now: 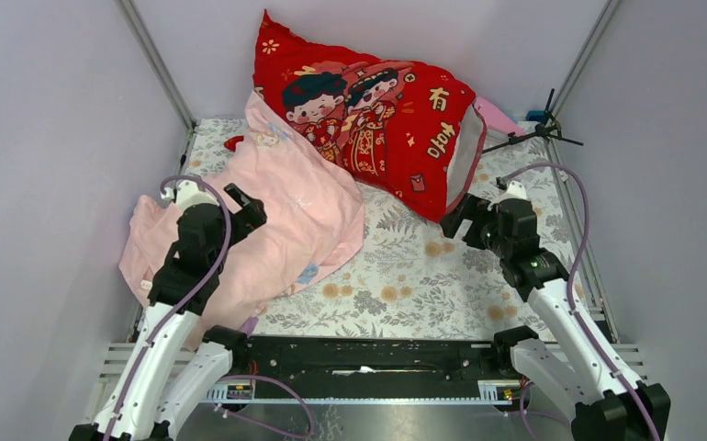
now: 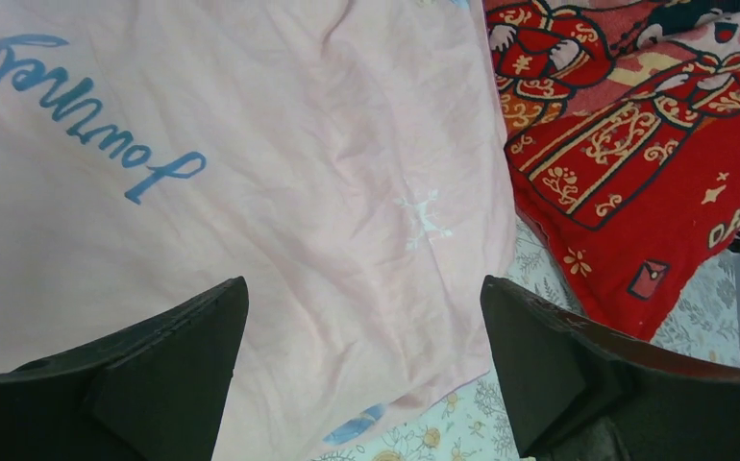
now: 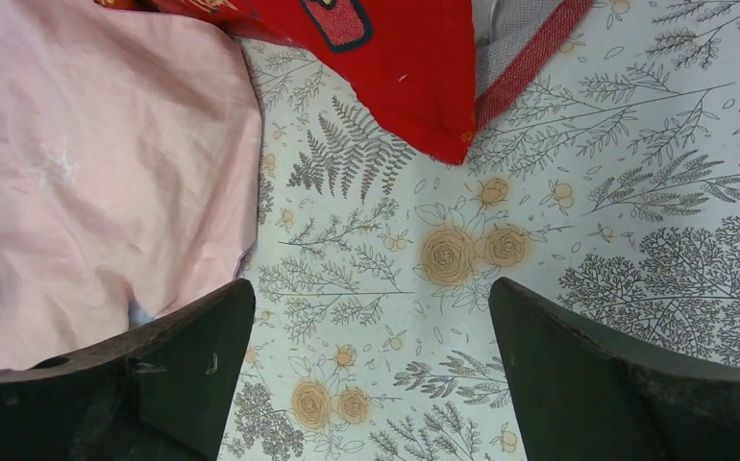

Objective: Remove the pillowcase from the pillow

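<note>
The pale pink pillowcase (image 1: 286,207) lies rumpled and bulging over the left half of the table, its left end hanging past the table edge. In the left wrist view it (image 2: 280,173) fills most of the frame and shows blue script lettering. The cream-white pillow is hidden; I cannot tell whether it is inside. My left gripper (image 1: 244,207) hovers open over the case (image 2: 363,288), holding nothing. My right gripper (image 1: 455,219) is open and empty above the flower-printed tablecloth (image 3: 371,288), to the right of the case's edge (image 3: 107,182).
A big red cartoon-printed cushion (image 1: 377,119) leans against the back wall, its lower corner (image 3: 414,77) just beyond my right gripper. A black stand (image 1: 538,129) and a pink thing (image 1: 499,116) sit at the back right. The tablecloth (image 1: 423,276) covers the table.
</note>
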`<state>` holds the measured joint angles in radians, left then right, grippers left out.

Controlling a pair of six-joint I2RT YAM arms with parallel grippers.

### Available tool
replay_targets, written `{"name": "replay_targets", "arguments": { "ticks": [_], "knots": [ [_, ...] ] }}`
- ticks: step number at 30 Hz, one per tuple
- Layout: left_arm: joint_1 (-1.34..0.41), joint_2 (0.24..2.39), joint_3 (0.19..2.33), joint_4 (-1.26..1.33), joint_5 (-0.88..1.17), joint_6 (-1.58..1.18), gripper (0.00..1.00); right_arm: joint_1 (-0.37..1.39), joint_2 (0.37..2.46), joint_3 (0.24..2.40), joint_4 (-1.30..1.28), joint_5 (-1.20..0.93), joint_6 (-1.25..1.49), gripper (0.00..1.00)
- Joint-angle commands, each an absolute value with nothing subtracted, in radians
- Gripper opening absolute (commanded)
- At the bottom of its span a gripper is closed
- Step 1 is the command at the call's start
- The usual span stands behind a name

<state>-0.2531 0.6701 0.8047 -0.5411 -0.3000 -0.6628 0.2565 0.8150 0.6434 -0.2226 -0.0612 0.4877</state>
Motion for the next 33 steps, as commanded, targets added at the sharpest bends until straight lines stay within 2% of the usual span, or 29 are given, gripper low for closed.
{"name": "replay_targets", "arguments": {
  "ticks": [1,10,14,23,28,30,31,32,33],
  "knots": [
    [-0.248,0.697,0.779,-0.45,-0.371,-0.653,0.99,0.26,0.836,0.687,-0.152,-0.045,0.501,0.99],
    [-0.249,0.932,0.826,-0.574,-0.496,-0.759,0.99,0.262,0.832,0.603,-0.013,-0.137,0.495,0.99],
    [-0.249,0.989,0.825,-0.578,-0.491,-0.788,0.99,0.261,0.84,0.592,0.029,-0.183,0.498,0.99],
    [-0.281,1.097,0.765,-0.486,-0.366,-0.776,0.99,0.261,0.848,0.588,0.042,-0.25,0.514,0.99],
    [-0.247,1.216,0.712,-0.404,-0.214,-0.788,0.99,0.262,0.84,0.585,0.051,-0.264,0.523,0.99],
    [-0.24,1.242,0.696,-0.387,-0.191,-0.794,0.93,0.261,0.835,0.588,0.044,-0.265,0.523,0.99],
    [-0.239,1.243,0.686,-0.374,-0.187,-0.791,0.86,0.261,0.83,0.589,0.038,-0.266,0.522,0.99],
    [-0.239,1.234,0.674,-0.361,-0.185,-0.785,0.73,0.261,0.824,0.59,0.033,-0.265,0.522,0.99],
    [-0.238,1.219,0.661,-0.346,-0.18,-0.774,0.53,0.261,0.815,0.592,0.028,-0.264,0.52,0.99]
  ]
}}
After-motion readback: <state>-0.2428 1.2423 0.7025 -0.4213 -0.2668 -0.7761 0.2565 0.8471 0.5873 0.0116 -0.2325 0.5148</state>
